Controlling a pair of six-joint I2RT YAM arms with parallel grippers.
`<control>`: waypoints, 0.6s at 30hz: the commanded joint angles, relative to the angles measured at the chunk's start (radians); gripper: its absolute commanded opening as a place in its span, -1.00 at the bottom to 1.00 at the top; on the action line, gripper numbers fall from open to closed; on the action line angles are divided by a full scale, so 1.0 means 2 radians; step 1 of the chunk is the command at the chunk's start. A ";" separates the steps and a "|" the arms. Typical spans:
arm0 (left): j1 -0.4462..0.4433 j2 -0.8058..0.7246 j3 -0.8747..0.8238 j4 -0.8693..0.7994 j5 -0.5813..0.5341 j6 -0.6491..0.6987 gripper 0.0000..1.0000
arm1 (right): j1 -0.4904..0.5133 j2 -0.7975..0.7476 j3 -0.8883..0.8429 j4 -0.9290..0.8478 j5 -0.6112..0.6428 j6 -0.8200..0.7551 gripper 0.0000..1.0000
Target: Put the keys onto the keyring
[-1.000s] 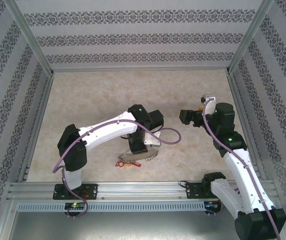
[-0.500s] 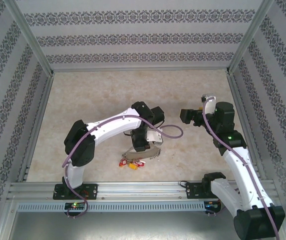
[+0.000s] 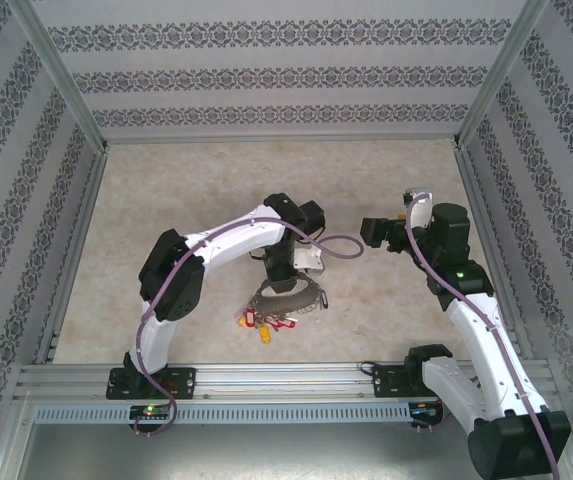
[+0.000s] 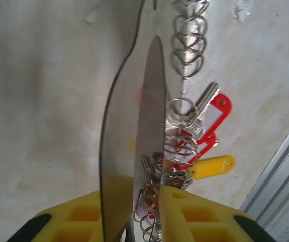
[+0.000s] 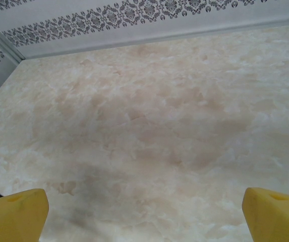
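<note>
Left gripper [image 4: 133, 206] is set astride the keyring [image 4: 150, 116] — pinched or loose cannot be told. Right gripper [image 5: 144, 214] is held raised, spread wide.

A thin grey metal hoop [image 4: 152, 101] runs between the yellow jaws. On its right hang small silver keys [image 4: 206, 99], red plastic tags [image 4: 224, 103] and one yellow tag [image 4: 212, 166].

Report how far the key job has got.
Done: red- and yellow-tagged keys hang on the keyring. In hand: the keyring sits between the fingers of the left gripper; the right gripper is open, empty. Left: whether the black-tagged key is on, I cannot tell.
</note>
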 commanded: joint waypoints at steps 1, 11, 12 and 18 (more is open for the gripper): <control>0.016 0.000 0.006 0.012 -0.006 0.017 -0.42 | 0.000 0.000 -0.003 0.010 -0.009 0.008 0.96; 0.043 -0.002 -0.008 0.038 -0.008 0.017 -0.41 | 0.000 -0.002 -0.002 0.009 -0.010 0.007 0.96; 0.046 -0.002 -0.008 0.039 -0.010 0.016 -0.41 | 0.000 -0.002 -0.002 0.009 -0.010 0.007 0.96; 0.062 -0.016 -0.015 0.058 -0.011 0.007 -0.37 | 0.000 -0.005 -0.006 0.008 -0.008 0.010 0.96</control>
